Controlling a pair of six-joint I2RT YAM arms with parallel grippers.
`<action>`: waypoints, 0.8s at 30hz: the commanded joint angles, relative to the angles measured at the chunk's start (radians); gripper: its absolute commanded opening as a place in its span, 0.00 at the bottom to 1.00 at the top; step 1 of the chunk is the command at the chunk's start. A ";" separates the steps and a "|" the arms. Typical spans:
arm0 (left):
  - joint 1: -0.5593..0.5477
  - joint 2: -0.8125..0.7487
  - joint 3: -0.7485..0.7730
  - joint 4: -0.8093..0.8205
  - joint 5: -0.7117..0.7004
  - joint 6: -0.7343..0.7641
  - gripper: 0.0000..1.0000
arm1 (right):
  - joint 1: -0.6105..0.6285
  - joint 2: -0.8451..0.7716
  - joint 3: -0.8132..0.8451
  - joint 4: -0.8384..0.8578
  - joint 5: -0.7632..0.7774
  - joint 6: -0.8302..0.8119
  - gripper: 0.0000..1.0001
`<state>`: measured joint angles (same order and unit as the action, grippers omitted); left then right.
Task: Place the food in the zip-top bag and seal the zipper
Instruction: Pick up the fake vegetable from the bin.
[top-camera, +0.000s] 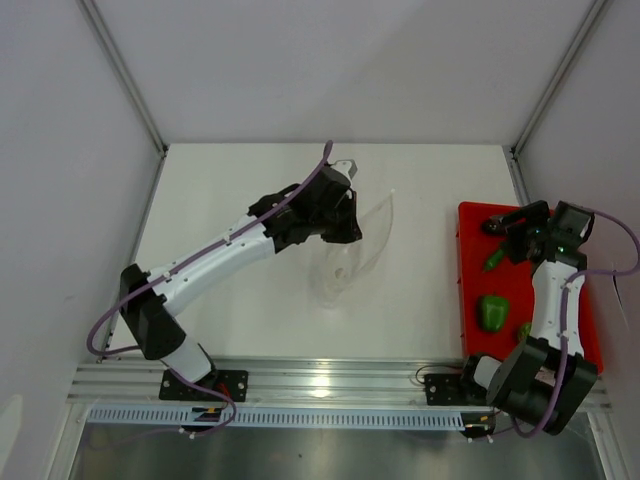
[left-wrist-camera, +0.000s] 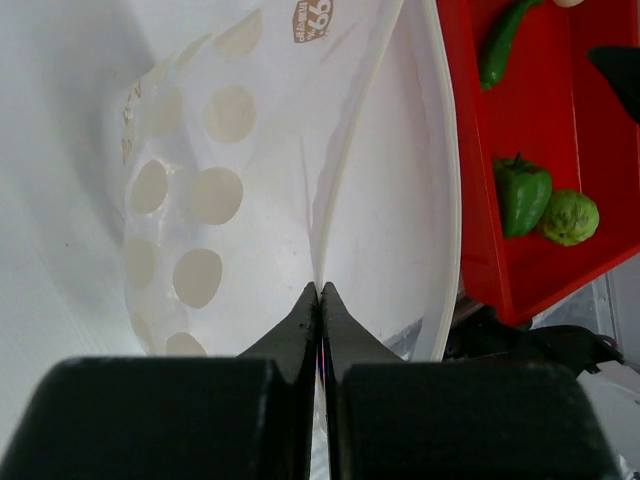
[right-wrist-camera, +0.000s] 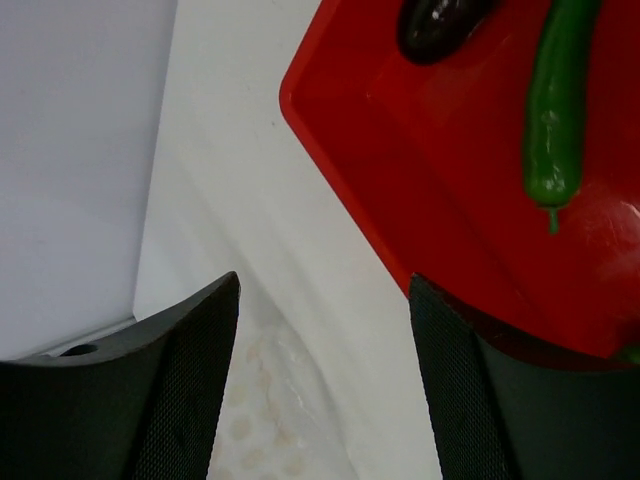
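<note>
White walls and a metal frame enclose a white table (top-camera: 420, 190), where a red tray (top-camera: 468, 300) sits at the right side. At the table's middle, the left gripper (left-wrist-camera: 320, 292) has its jaws pressed fully together, pinching the edge of the clear zip-top bag (left-wrist-camera: 190, 200). The bag's whitish zipper (left-wrist-camera: 338, 170) runs up and away from the fingertips. From above, the bag (top-camera: 355, 262) hangs slack from the left gripper (top-camera: 348, 222), well apart from the tray. The right gripper (right-wrist-camera: 322, 285) hangs with its jaws spread wide, holding nothing, above the tray's far corner (right-wrist-camera: 400, 150) and the bare table beside it. A spotted patch of the bag (right-wrist-camera: 265, 415) shows below and between its fingers. All the food in view lies in the tray. A purple long piece (right-wrist-camera: 440, 20) and a darker green long piece (right-wrist-camera: 555, 110) lie ahead of the right finger (right-wrist-camera: 470, 390). Nearer the arms' bases, a green bell-pepper piece (left-wrist-camera: 522, 193) touches a paler green round piece (left-wrist-camera: 570, 217).
</note>
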<state>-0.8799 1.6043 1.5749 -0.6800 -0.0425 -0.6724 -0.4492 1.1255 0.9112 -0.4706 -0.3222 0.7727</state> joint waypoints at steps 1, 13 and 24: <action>-0.005 -0.063 -0.013 -0.027 0.026 0.014 0.01 | -0.014 0.074 -0.002 0.200 0.015 0.074 0.70; -0.005 -0.098 -0.069 0.003 0.079 0.026 0.00 | -0.016 0.296 0.015 0.277 0.216 0.076 0.59; 0.027 -0.086 -0.093 0.019 0.113 0.025 0.01 | -0.017 0.476 0.052 0.356 0.250 0.089 0.62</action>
<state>-0.8604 1.5352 1.4975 -0.6884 0.0387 -0.6624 -0.4606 1.5600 0.9154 -0.1715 -0.1127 0.8494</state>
